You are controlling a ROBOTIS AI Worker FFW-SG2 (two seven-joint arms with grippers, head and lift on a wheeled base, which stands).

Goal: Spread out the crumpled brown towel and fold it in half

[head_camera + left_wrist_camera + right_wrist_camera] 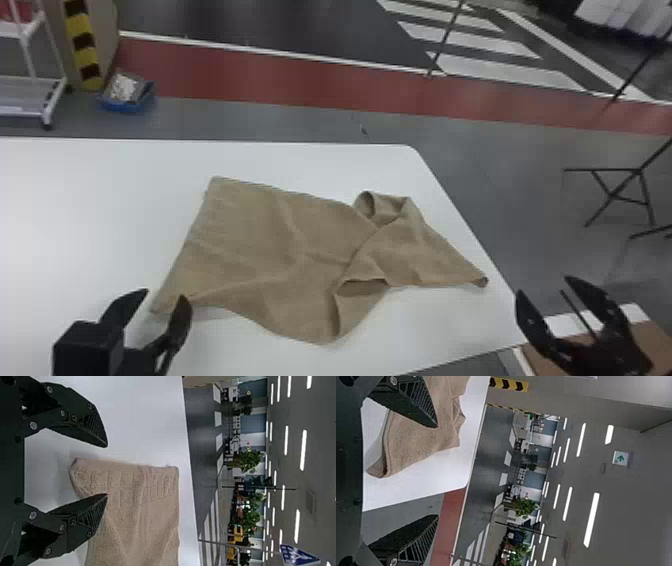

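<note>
The brown towel [280, 235] lies on the white table, flat on its left part, with its right part folded over and rumpled into a point near the table's right edge. At the towel's near left corner my left gripper [162, 300] is half open and closing, the corner between its fingers. In the left wrist view that gripper [106, 470] stands apart around a corner of the towel [134, 494]. My right gripper [545, 287] stands open off the table's right edge, right of the towel's pointed end. In the right wrist view the towel [415, 435] lies beyond the open right gripper [437, 471].
The white table [90, 200] extends to the left of the towel, its right edge slanting toward the right gripper. A brown-topped surface [655, 335] stands at the lower right. On the floor behind are a blue bin [127, 102] and a white rack [30, 95].
</note>
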